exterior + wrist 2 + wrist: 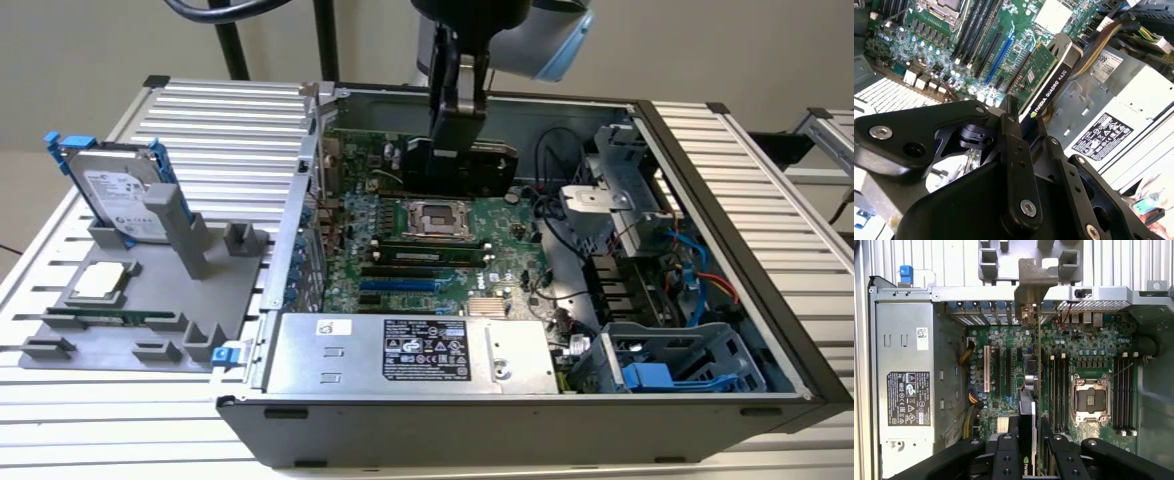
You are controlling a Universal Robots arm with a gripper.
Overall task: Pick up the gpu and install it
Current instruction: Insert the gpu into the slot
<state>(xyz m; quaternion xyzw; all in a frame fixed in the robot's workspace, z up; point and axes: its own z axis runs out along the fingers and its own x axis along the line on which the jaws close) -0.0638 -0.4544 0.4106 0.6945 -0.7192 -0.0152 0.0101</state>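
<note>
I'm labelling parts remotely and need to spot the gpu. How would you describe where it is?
Look inside the open computer case, above the green motherboard. The tool hangs there, shut on the gpu, a flat card held edge-on. Unlike the fixed boards below, it has a black shroud on one face and a green board on the other.

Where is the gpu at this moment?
The gpu is clamped edge-on in the gripper, held above the motherboard inside the open computer case, beside the empty processor socket.

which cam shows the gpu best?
Second wrist view: the gpu, held in the tool, shows its green board and black edge. First wrist view has it edge-on; exterior view a dark slab over the motherboard.
</note>
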